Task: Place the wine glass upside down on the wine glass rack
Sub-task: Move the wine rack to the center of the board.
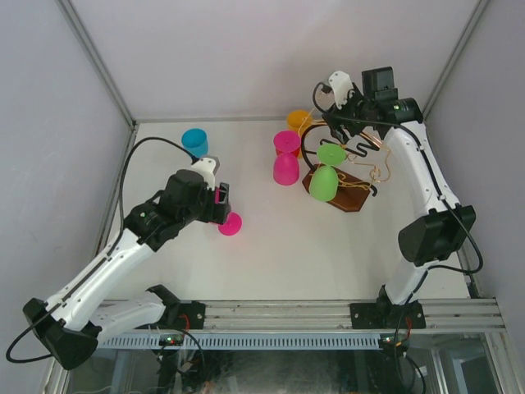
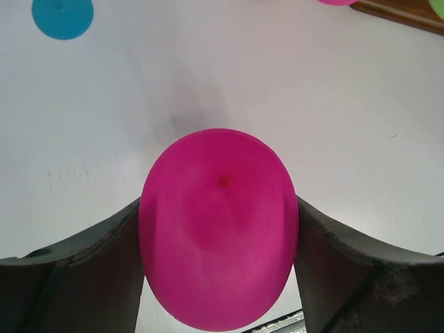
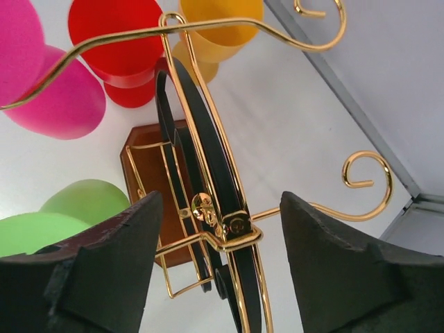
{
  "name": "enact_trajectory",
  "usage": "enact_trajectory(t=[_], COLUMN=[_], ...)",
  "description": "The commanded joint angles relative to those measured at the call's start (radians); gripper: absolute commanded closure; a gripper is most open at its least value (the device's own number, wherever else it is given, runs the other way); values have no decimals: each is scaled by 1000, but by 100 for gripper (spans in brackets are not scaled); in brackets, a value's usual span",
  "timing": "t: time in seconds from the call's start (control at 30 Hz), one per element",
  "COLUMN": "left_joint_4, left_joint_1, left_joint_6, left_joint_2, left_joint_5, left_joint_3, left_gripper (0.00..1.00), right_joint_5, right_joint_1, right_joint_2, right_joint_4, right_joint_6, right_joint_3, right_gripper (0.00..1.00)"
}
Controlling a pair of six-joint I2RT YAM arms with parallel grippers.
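Pinching the magenta wine glass [image 1: 230, 223] in the left gripper [image 1: 223, 212], left of centre in the top view, above the white table [image 1: 271, 263] and well apart from the wine glass rack [image 1: 349, 185], which is sitting right of centre. Filling the lower middle of the left wrist view with that glass's rounded surface, pressed between both dark fingers [image 2: 90, 277]. Showing a blue glass [image 2: 62, 17] at the upper left of the same view. Hovering the right gripper [image 3: 220, 215] at the rack's upper part, jaws spread wide, straddling the gold wire and black loop [image 3: 187, 139] without visibly touching either. Standing the rack on a dark wooden base [image 3: 142, 159]. Crowding the rack's left side in the top view with a green glass [image 1: 322, 182], a pink glass [image 1: 285, 170] and an orange glass [image 1: 299, 120]. Catching a red glass [image 3: 118, 41] at the upper left of the right wrist view.
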State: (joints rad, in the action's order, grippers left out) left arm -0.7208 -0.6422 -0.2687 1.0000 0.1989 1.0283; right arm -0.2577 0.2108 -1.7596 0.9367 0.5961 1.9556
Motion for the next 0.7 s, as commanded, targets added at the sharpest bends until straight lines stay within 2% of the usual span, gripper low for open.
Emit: enact_trajectory(t=[0.0, 0.07, 0.27, 0.4, 0.57, 0.67], left_joint_4=[34, 36, 55, 83, 148, 192], left_joint_1=[-2, -2, -2, -2, -2, -3], left_joint_6=[10, 10, 12, 18, 18, 16], left_joint_2=[-73, -90, -152, -202, -254, -290], left_joint_5=[-6, -16, -22, -24, -54, -79], left_joint_3=[-23, -27, -38, -46, -57, -69], left_gripper=[24, 24, 25, 25, 24, 24], right_joint_5=[-50, -38, 197, 193, 123, 226], right_joint_1=[-4, -4, 31, 39, 81, 212], right_joint_2=[132, 180, 407, 605, 810, 860], right_joint_4=[-78, -113, -312, -382, -376, -303], right_joint_6=[-53, -95, -326, -555, -772, -825], right_joint_3=[14, 0, -193, -394, -577, -608], right_gripper=[30, 28, 28, 29, 30, 30])
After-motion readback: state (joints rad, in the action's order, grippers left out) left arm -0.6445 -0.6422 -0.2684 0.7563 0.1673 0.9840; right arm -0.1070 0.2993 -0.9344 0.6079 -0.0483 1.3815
